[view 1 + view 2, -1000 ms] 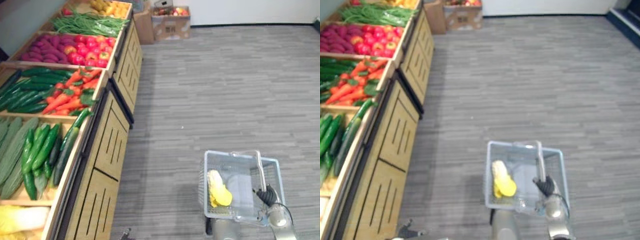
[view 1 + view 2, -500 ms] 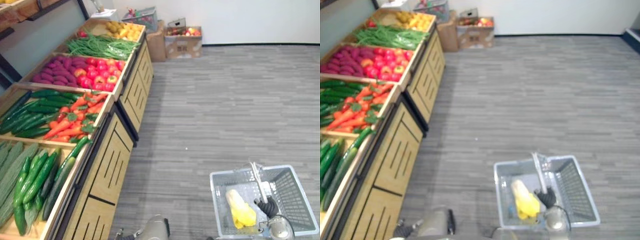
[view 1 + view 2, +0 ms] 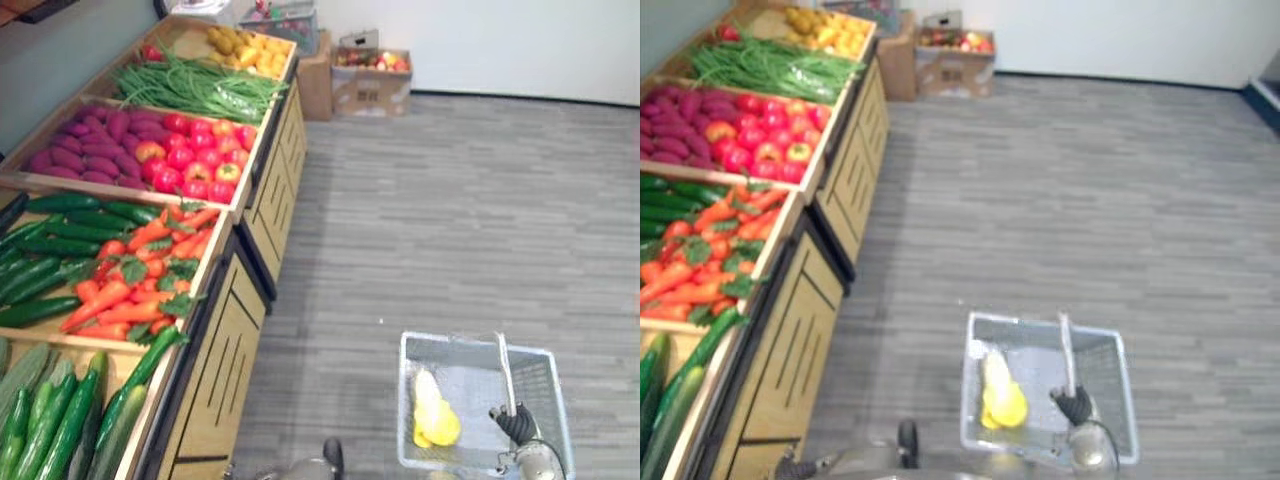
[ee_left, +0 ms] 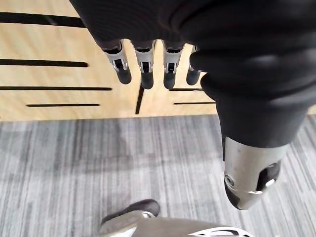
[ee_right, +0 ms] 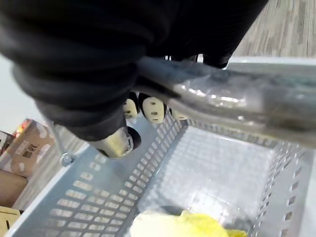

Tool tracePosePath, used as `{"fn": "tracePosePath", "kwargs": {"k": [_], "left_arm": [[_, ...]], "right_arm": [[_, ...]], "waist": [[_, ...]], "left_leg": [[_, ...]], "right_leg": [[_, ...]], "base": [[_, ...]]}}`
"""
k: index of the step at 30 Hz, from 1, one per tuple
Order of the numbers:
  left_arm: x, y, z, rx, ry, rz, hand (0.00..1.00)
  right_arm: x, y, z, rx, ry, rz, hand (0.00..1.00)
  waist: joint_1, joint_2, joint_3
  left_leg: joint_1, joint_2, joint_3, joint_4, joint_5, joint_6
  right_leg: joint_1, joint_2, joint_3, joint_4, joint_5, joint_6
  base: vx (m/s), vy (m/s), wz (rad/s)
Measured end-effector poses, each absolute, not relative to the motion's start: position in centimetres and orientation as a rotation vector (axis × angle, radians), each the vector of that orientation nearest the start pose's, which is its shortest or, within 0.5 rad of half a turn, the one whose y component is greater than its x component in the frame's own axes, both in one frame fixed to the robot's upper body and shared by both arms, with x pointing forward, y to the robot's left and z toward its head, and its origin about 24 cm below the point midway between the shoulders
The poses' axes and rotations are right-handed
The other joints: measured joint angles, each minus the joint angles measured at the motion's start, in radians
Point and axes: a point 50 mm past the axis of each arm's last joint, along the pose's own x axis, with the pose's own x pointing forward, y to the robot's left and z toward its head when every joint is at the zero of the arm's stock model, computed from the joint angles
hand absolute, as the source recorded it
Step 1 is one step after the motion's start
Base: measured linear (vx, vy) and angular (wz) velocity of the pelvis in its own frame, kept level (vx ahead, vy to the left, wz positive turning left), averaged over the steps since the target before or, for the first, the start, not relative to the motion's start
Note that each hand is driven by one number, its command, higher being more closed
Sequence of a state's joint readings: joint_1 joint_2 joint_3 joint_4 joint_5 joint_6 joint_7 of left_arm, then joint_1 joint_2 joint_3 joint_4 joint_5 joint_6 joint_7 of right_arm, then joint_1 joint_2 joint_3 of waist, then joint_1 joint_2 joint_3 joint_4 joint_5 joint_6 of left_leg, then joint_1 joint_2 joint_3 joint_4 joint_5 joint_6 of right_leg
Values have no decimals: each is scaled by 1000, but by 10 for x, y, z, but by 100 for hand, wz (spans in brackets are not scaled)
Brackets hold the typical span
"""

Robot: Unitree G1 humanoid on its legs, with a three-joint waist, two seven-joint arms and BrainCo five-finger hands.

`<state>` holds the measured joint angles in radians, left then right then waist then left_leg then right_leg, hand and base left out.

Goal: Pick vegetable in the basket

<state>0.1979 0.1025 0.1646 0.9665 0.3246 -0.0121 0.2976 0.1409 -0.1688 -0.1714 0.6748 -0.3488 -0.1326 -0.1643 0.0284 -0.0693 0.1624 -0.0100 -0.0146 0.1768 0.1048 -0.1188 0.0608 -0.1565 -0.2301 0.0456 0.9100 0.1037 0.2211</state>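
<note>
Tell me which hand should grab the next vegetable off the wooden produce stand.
Left. The left hand hangs open and empty by the wooden produce stand; the right hand is curled round the silver handle of the grey mesh basket.

Bench (image 3: 235, 330) runs along the left, near to far. On it, near to far: cucumbers (image 3: 60, 420), carrots (image 3: 130, 290), apples (image 3: 195, 160) with sweet potatoes (image 3: 85, 150) to their left, beans (image 3: 195, 85), fruit pile (image 3: 245, 45) at far end. Cardboard box (image 3: 370, 80) on floor (image 3: 450, 200) just past the bench's far end. Basket (image 3: 405, 400) near right, well apart from bench. Vegetable (image 3: 432, 410) lies in its left half. Right hand (image 3: 512, 425) wrapped round handle (image 3: 502, 365) at basket's near side.
</note>
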Motion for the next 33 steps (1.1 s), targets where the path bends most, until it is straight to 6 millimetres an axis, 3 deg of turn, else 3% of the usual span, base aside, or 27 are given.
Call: {"fn": "tracePosePath", "kwargs": {"k": [2,3,5,8,10,12,13,14,15,18,20,22,23,25,26,29,30,32,33], "left_arm": [[66,233,-153,485,1107,316,0],[67,233,-153,484,1105,317,0],[68,233,-153,472,1101,328,0],[74,233,-152,462,1089,335,0],[77,229,-153,432,1087,346,0],[75,228,-153,415,1093,361,0],[72,230,-154,405,1107,378,0],[69,226,-157,376,1137,380,0],[70,224,-158,366,1138,379,0],[68,218,-160,345,1152,373,0],[67,215,-161,340,1156,369,0],[67,215,-161,339,1156,369,0],[67,215,-161,340,1155,369,0],[67,215,-161,333,1160,377,0],[66,216,-161,335,1161,381,0],[67,216,-160,326,1150,398,0],[69,217,-159,314,1141,419,0],[68,218,-159,312,1141,428,0],[67,217,-159,314,1144,430,0]], "right_arm": [[151,-243,-102,-486,652,-230,100],[150,-244,-102,-483,654,-236,100],[153,-247,-100,-477,647,-252,100],[153,-247,-100,-472,648,-258,100],[155,-250,-99,-467,647,-275,100],[154,-252,-99,-464,658,-286,100],[152,-253,-100,-459,664,-297,100],[151,-259,-98,-454,665,-326,100],[152,-259,-98,-449,665,-334,100],[151,-265,-97,-441,670,-367,100],[150,-268,-97,-446,678,-373,100],[147,-269,-101,-446,704,-370,100],[145,-269,-103,-445,717,-370,100],[143,-271,-105,-450,735,-364,100],[141,-273,-106,-457,744,-362,100],[139,-274,-106,-461,752,-365,100],[135,-274,-108,-458,764,-365,100],[132,-273,-109,-448,772,-369,100],[132,-272,-110,-441,773,-370,100]], "waist": [[-6,-4,0],[-11,-5,0],[-31,2,1],[-38,5,2],[-44,15,9],[-40,11,10],[-32,0,11],[-27,24,23],[-27,33,19],[-28,66,14],[-30,85,3],[-38,94,-2],[-37,93,-1],[-28,93,1],[-18,82,10],[-23,91,13],[-21,88,15],[-21,88,15],[-23,88,15]], "left_leg": [[69,9,-30,2,-33,17],[87,14,-38,0,-34,14],[144,32,-75,-11,-58,4],[172,52,-112,-16,-75,-18],[203,81,-151,-14,-114,-55],[231,98,-170,-12,-159,-94],[255,111,-179,-11,-186,-119],[276,149,-190,-2,-214,-140],[275,157,-189,5,-213,-139],[272,187,-208,45,-155,-146],[245,201,-240,92,-128,-159],[187,211,-279,201,-94,-207],[137,211,-293,306,-59,-260],[61,211,-295,477,52,-329],[-5,216,-259,627,158,-335],[-88,245,-138,731,37,-308],[-121,247,-73,711,-26,-273],[-144,242,-7,564,-66,-241],[-140,236,11,393,-45,-218]], "right_leg": [[-80,52,-45,131,-159,-40],[-89,62,-71,119,-193,-63],[-115,81,-173,-82,-271,-137],[-122,108,-189,-416,-262,-136],[-120,115,-136,-675,-183,-127],[-113,98,-89,-798,-136,-116],[-104,88,-102,-807,-75,-97],[-111,114,-134,-728,-29,-88],[-126,120,-137,-687,-38,-101],[-150,128,-172,-553,-158,-144],[-143,130,-199,-532,-192,-162],[-110,132,-233,-542,-208,-177],[-84,132,-249,-551,-221,-188],[-26,131,-262,-573,-231,-202],[42,123,-272,-630,-233,-207],[116,114,-289,-688,-232,-208],[148,101,-297,-710,-230,-204],[176,85,-301,-723,-227,-200],[183,81,-300,-726,-226,-195]], "base": [[362,-3,27],[407,-65,58],[345,-84,54],[355,-152,54],[402,-259,56],[393,-309,38],[509,-489,41],[406,-414,31],[450,-455,28],[361,-304,23],[331,-222,35],[237,-164,46],[212,-155,39],[311,-159,21],[340,-126,7],[261,-50,18],[229,25,15],[194,81,5],[155,170,-11]]}}
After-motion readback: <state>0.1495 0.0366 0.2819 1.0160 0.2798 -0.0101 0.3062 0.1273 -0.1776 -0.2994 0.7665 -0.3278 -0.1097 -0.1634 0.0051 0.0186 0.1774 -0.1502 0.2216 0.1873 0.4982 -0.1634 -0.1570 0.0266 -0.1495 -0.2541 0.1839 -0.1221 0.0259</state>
